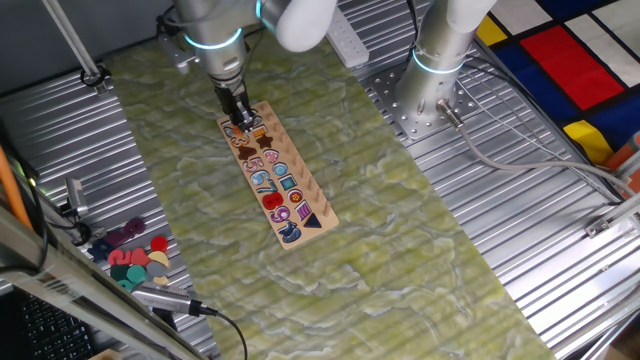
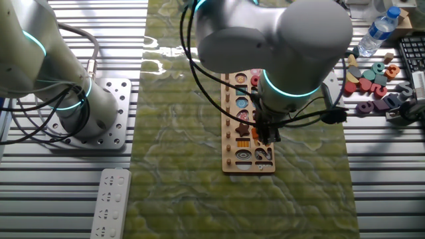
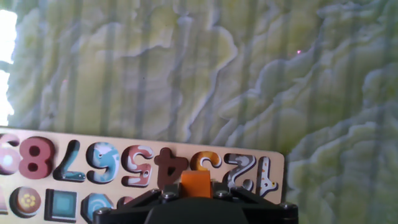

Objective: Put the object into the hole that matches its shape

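The orange piece (image 3: 196,185) is held between the jaws of my gripper (image 3: 196,190), which is shut on it, at the bottom middle of the hand view. The long pale wooden puzzle board (image 1: 277,178) lies on the green mat; my gripper (image 1: 237,110) hangs over its far end. In the other fixed view my gripper (image 2: 264,130) is over the board's (image 2: 247,119) near end, with the orange piece (image 2: 254,133) partly visible. In the hand view the board (image 3: 273,163) shows numbers 1 to 9 and a row of shapes below. The matching hole is hidden under the gripper.
Loose red, teal and purple pieces (image 1: 135,255) lie on the metal table left of the mat, and show at the right in the other fixed view (image 2: 372,79). A second arm's base (image 1: 432,95) stands beside the mat. A white power strip (image 2: 109,202) and a bottle (image 2: 378,30) lie nearby.
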